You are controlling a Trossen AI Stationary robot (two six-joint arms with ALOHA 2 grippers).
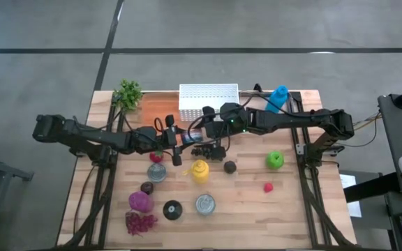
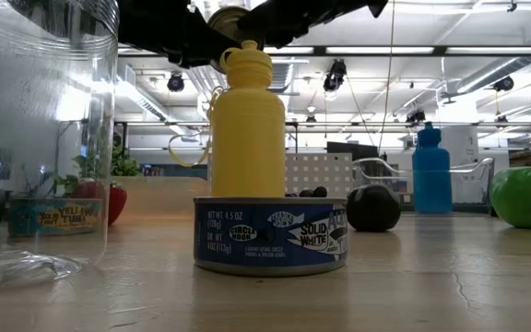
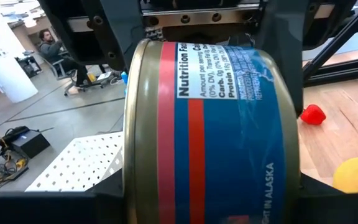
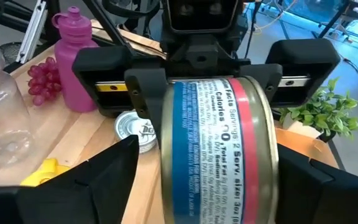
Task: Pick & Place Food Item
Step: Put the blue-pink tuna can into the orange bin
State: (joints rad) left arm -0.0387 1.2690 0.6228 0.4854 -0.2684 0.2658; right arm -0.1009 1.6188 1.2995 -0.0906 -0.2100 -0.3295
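Table (image 1: 313, 209) of wood holds it all; a white box with holes (image 1: 209, 97) sits at the back edge, a blue bottle (image 1: 278, 97) beside it; a yellow bottle (image 1: 199, 171) with its cap on stands near the middle, right behind a shut tuna tin (image 2: 270, 235) in the low view. Above the table, between the two arms, hangs the blue and red food can (image 4: 219, 149), shut, lying on its side. The left gripper (image 1: 176, 143) squeezes it with both fingers (image 4: 104, 84); the right gripper (image 4: 216, 186) has loose fingers (image 4: 98, 180), spread wide around the can.
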